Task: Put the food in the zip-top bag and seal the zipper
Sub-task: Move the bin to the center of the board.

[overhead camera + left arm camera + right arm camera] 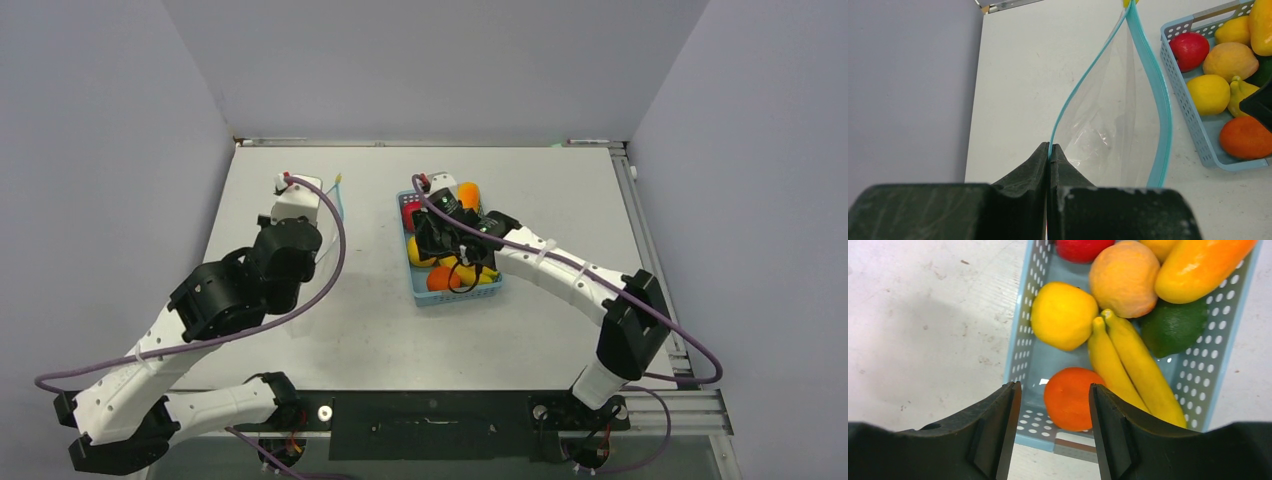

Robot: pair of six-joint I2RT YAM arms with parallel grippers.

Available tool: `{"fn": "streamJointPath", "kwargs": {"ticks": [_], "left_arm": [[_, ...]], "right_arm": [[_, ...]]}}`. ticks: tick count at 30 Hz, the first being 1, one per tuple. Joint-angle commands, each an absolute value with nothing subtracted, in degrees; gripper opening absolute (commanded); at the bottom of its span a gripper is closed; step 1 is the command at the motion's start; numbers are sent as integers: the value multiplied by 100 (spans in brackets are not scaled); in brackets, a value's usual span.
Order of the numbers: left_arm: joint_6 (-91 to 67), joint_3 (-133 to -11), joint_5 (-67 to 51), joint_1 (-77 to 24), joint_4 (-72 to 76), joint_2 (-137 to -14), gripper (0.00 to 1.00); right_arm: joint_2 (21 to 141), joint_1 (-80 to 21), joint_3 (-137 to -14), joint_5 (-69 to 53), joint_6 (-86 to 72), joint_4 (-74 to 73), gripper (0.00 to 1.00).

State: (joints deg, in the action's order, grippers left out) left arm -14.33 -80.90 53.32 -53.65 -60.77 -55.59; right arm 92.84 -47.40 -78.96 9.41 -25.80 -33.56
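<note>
Evidently the left gripper was clenched on the one zip-top bag, pinching its single light-blue zipper at the near lip, and the bag's mouth gaped open ahead of the fingertips. The right gripper hung released with its two fingers apart, grasping nothing, over the near end of the one light-blue basket, with a round orange fruit just below and between them. Beyond that lay the rest of the food, eight pieces in all: one red, one peach-coloured, one lemon-yellow, one long orange-yellow, one dark green, one pair of bananas, and one yellow piece mostly cut off.
</note>
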Motion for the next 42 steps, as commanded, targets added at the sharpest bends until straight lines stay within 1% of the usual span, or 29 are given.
{"fn": "streamJointPath", "kwargs": {"ticks": [1, 13, 21, 29, 34, 37, 42], "left_arm": [[-1448, -8069, 5432, -5335, -6011, -5413, 0], [-1581, -7990, 5354, -5327, -6157, -5189, 0], [-1643, -7954, 5320, -5326, -6248, -5120, 0], [-1738, -7884, 5249, -5326, -6284, -5148, 0], [-1749, -7888, 5223, -5331, -6275, -5206, 0], [-1749, -7893, 5211, -5326, -6275, -5241, 0], [-1758, -7902, 5191, -5326, -6250, -5296, 0]], "right_arm": [[9536, -4985, -8260, 912, -2913, -3082, 53], [10355, -5335, -8262, 1110, -3389, -2813, 51], [10707, -5368, -8092, 1299, -3582, -2637, 45], [10805, -5395, -7964, 1774, -3733, -2593, 33], [10813, -5396, -7894, 1895, -3793, -2591, 18], [10749, -5390, -7805, 2040, -3834, -2603, 6], [10537, -5341, -7510, 2410, -3893, -2609, 5]]}}
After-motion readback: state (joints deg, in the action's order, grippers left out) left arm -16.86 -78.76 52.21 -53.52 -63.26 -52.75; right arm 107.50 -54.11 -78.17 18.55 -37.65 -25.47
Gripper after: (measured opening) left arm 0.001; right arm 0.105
